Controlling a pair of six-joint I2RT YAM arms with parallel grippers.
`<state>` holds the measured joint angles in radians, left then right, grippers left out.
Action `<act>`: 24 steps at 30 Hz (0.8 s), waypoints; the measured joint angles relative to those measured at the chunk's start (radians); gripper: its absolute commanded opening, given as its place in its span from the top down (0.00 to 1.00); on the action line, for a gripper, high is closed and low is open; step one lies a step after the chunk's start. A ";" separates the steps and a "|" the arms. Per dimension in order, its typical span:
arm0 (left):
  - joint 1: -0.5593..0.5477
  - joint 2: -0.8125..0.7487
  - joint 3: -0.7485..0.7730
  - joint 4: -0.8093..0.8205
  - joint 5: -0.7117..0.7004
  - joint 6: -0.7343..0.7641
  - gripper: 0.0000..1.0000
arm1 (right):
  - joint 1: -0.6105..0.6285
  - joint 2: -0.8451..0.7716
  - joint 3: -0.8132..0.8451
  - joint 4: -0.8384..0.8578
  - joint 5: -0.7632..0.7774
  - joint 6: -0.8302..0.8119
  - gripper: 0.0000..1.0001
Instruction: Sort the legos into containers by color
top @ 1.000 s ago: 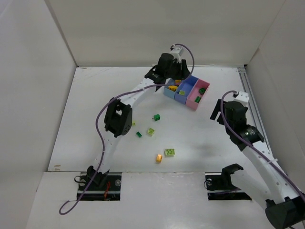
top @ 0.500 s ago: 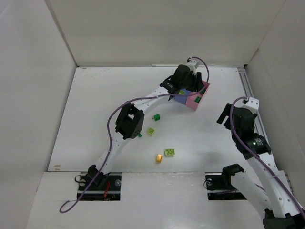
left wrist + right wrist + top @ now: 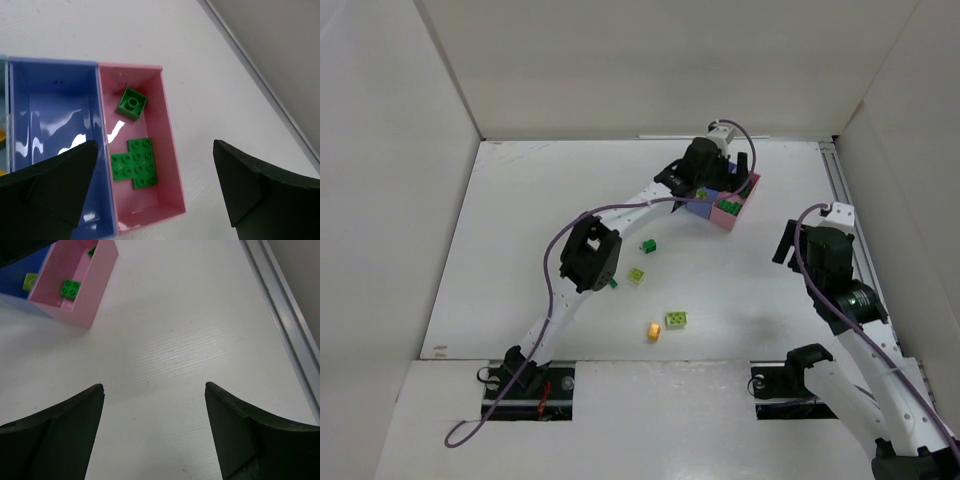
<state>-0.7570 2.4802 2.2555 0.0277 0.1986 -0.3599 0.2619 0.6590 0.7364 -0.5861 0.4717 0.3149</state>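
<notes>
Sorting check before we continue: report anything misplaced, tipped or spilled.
Nothing looks tipped or damaged. The pink plastic bin holds only three dark green bricks, correctly matched. Five small bricks lie loose and unsorted on the white table.

Three dark green bricks lie in the pink bin, left of it the blue bin. An orange brick and a lime brick dot the white table.

You are looking at a flat, matte white worktop boxed in by plain off-white panel walls on your left, back and right. A pale grey rail runs along its right edge. The light is soft and even.
</notes>
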 measured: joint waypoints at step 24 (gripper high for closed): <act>0.164 -1.373 -1.447 -0.263 -0.593 -0.360 0.00 | 0.531 1.049 0.385 0.426 -0.376 -0.449 0.14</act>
<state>-0.5926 1.1072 0.8089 -0.2352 -0.3946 -0.7197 0.7933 1.7084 1.1213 -0.1596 0.0956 -0.1345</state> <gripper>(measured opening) 0.996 0.860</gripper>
